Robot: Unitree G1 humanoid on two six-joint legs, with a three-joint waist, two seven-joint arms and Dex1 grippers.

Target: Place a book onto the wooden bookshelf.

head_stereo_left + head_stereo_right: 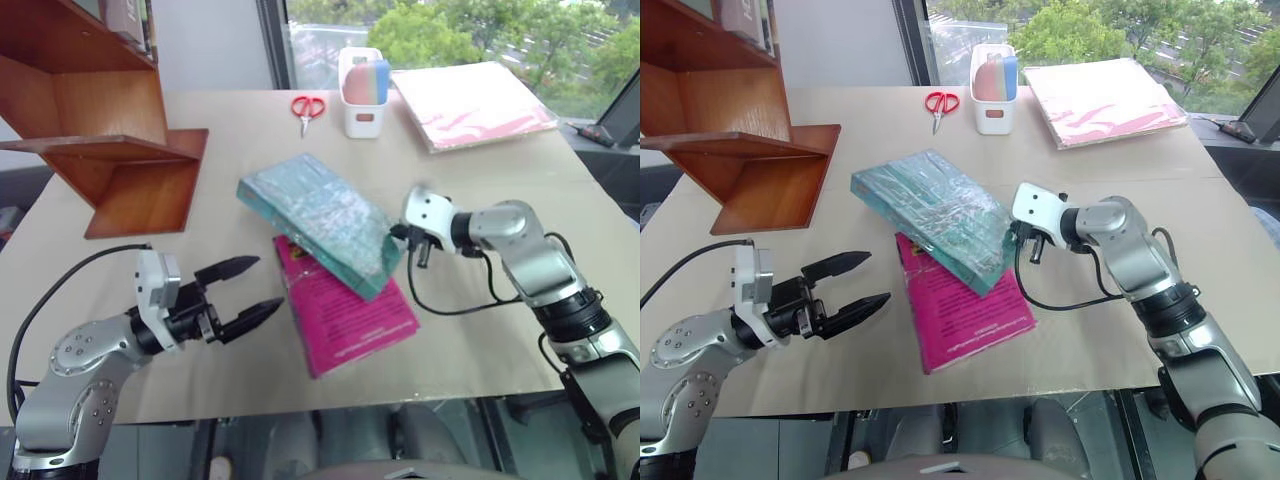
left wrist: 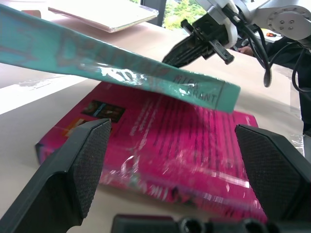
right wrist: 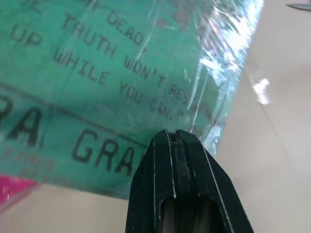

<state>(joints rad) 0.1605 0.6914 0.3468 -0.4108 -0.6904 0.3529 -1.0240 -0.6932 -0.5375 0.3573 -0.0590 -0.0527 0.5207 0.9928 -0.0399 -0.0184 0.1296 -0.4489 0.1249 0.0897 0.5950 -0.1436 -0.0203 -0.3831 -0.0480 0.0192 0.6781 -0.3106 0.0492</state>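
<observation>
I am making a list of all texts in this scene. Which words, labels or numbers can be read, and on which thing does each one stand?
"DEAD," / "TRUTH WON'T RES..." / "UP WHILE YOU CAN," on the cover of the teal book, cut off at the edges.
"GRA..." in bigger letters, lower on the same cover, cut off.
"...RANT" on the teal book's spine; the smaller word above it is too blurred.
Lines of print on the pink book: too blurred to read.

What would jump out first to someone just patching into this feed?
The teal book lies tilted mid-table, its near end propped over the pink book, with the right gripper shut at its right edge. The left gripper waits open nearby, and the wooden bookshelf stands at the far left.
</observation>
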